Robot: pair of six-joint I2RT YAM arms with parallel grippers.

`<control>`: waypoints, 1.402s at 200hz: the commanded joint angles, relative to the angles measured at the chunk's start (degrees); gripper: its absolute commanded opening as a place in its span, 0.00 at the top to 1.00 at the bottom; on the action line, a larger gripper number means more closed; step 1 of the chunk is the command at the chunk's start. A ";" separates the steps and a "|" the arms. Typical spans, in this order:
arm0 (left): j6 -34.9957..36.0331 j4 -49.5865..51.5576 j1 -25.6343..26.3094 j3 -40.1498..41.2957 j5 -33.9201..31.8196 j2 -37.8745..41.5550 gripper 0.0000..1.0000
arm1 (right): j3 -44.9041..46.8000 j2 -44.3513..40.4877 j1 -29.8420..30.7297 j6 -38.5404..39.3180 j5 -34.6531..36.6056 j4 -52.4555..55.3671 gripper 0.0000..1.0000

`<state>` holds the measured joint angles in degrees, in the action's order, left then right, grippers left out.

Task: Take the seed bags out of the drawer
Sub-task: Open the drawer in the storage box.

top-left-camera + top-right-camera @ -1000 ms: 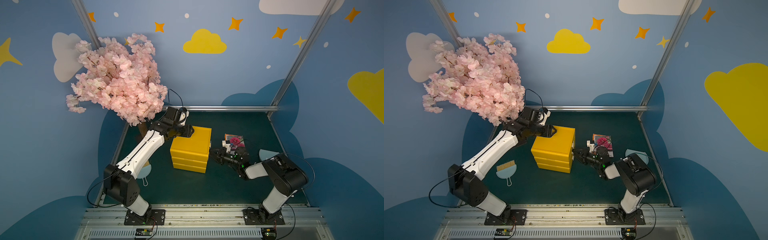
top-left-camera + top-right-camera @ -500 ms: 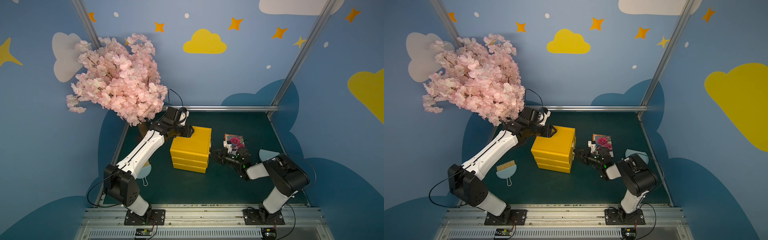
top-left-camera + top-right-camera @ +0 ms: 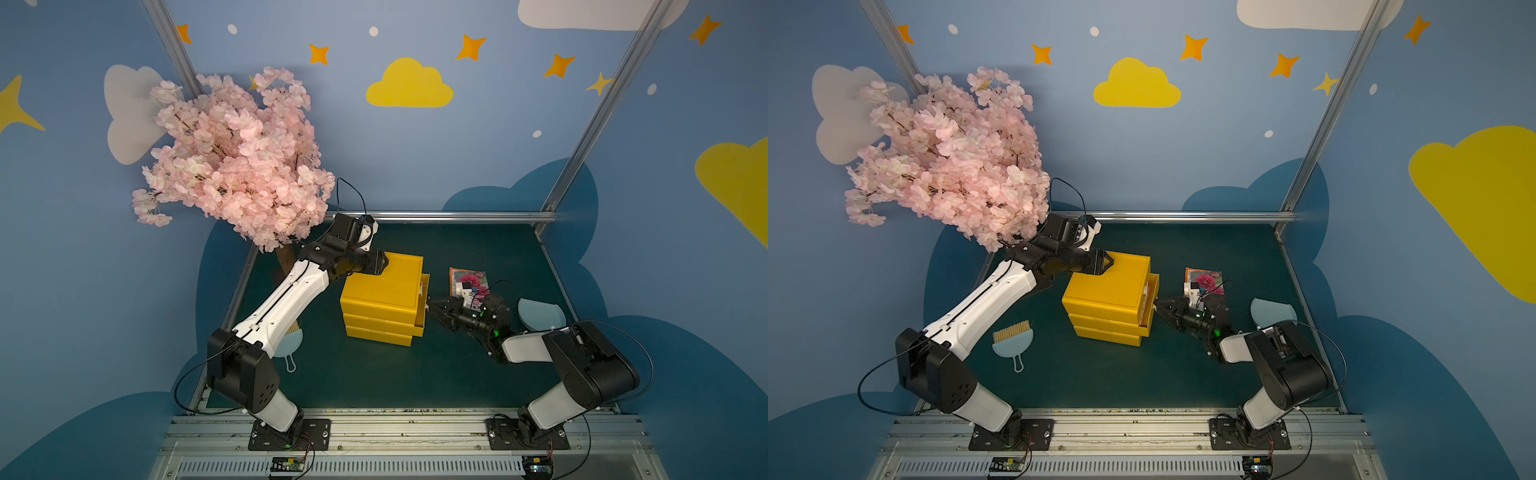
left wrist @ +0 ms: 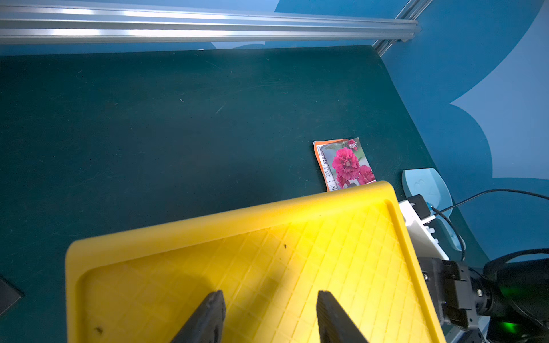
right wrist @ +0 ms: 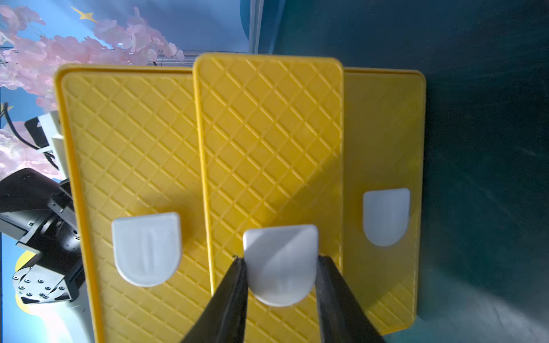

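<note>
In both top views the left fingers (image 3: 384,262) rest on the yellow cabinet (image 3: 386,286). The right fingers (image 3: 432,308) meet its part-open drawer (image 3: 424,326), and a pink-flowered seed bag (image 3: 467,277) lies on the table (image 3: 374,374) near them.
Left wrist view: the fingers stand apart and empty, with the seed bag well beyond them.
Right wrist view: the fingers pinch the drawer's white handle (image 5: 280,276).

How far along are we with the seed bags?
Done: one pink-flower bag lies on the mat, outside the cabinet. In hand: right tool shut on the tab of a drawer, barely out; left tool open over the cabinet top. Left: open fully, remove any remaining bag; none visible.
</note>
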<state>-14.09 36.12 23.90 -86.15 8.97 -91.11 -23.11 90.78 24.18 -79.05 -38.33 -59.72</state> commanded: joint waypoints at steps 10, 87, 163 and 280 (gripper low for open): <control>-0.49 13.54 -0.17 3.00 -1.41 -4.00 0.44 | 0.96 -2.41 -0.68 0.98 -1.08 0.88 0.77; -0.41 13.45 -0.25 2.88 -1.41 -4.29 0.44 | 3.52 -5.09 -3.81 1.53 -2.23 2.38 0.78; -0.37 13.45 -0.26 3.00 -1.41 -4.26 0.44 | 5.10 -12.09 -6.68 4.13 -3.05 9.89 0.78; -0.34 13.45 -0.26 2.99 -1.32 -4.34 0.44 | 4.01 -25.86 -8.58 9.21 0.93 34.01 0.78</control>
<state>-14.09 36.32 23.92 -86.26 9.26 -91.18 -18.33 68.38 16.14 -72.95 -37.60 -35.31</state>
